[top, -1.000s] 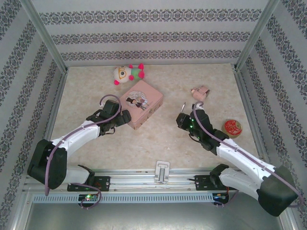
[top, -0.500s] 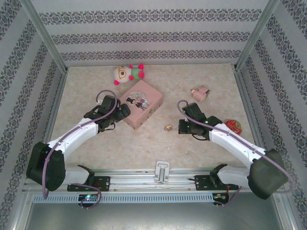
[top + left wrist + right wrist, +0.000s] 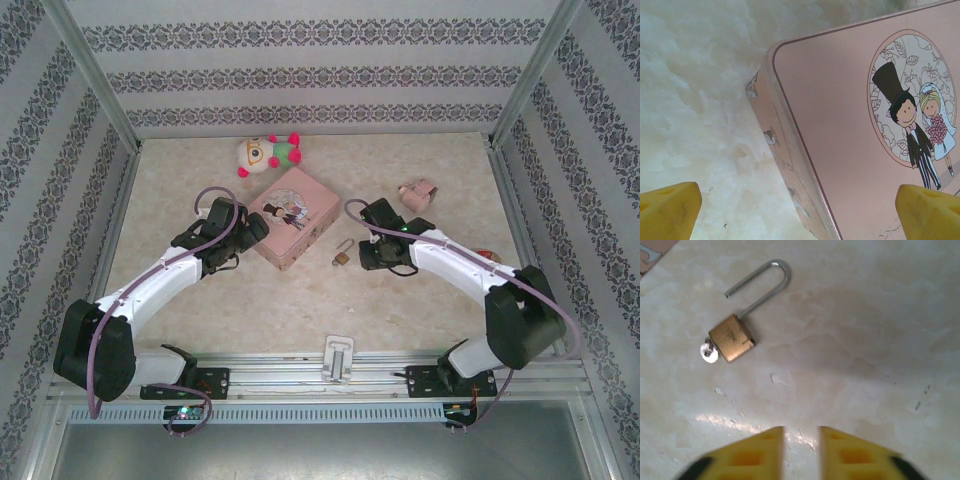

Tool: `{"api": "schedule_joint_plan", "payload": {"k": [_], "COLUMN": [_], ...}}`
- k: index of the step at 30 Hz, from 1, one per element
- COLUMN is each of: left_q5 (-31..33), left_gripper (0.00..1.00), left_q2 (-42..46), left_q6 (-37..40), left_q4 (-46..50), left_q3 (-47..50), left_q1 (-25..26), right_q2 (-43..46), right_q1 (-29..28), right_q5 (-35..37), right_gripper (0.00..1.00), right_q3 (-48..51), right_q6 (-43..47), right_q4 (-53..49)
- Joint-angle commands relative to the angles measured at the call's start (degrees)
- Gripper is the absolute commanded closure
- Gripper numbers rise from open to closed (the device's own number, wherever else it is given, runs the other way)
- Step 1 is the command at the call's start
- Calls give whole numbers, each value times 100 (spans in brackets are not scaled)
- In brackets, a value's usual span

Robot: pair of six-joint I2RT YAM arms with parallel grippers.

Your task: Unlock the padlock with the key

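Lying flat on the marbled table (image 3: 300,300), the padlock (image 3: 342,256) is out in the open between the two arms, just to the right of the pink tin box (image 3: 293,215) and not touching it. Look at it from the right wrist: the brass body is on its side, and the thin silver shackle (image 3: 762,282) is sprung, with one leg seated in the body and the free end hanging clear of it. A small silver piece pokes out at the base of the body, which looks like the head of the key (image 3: 709,352), though it's too small to say more.

The right gripper (image 3: 800,450) hangs just short of the padlock, with bare table between them. Its yellow fingers are parted by a narrow gap, with nothing in there, so it's released and empty.

Over on the other side, the left gripper (image 3: 799,212) is spread as wide as it goes, its fingers at either corner of the wrist view. It straddles the near edge of the box lid, the one with the cartoon bride and groom. I can't tell whether either pad touches the tin.

Farther back, a plush toy (image 3: 268,153) lies near the rear wall, and a small pink object (image 3: 418,193) sits beyond the right arm.
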State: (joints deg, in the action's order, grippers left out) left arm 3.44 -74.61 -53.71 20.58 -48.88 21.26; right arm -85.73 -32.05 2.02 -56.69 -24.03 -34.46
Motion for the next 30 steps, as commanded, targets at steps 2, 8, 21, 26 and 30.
{"api": "schedule_joint_plan", "payload": {"k": [2, 8, 21, 26, 30], "left_q5": [56, 69, 69, 132, 174], "left_gripper": [1, 1, 1, 1, 1], "left_q2": [12, -131, -578, -643, -660], "left_q6": [-122, -96, -74, -52, 1], "left_q4": [-154, -221, -406, -405, -338], "left_q3": [41, -50, -256, -304, -347], "left_q1": [-65, -61, -62, -68, -66], "right_q2": [-456, -1059, -2180, -2260, -2303], "right_q1": [-316, -336, -348, -339, -345], "right_q5": [676, 878, 761, 670, 671], "right_gripper": [47, 32, 27, 28, 29], "right_q3": [-352, -721, -1450, -1349, -1178], "right_q6": [-571, -632, -424, -268, -182], "right_q4": [19, 314, 511, 354, 156]}}
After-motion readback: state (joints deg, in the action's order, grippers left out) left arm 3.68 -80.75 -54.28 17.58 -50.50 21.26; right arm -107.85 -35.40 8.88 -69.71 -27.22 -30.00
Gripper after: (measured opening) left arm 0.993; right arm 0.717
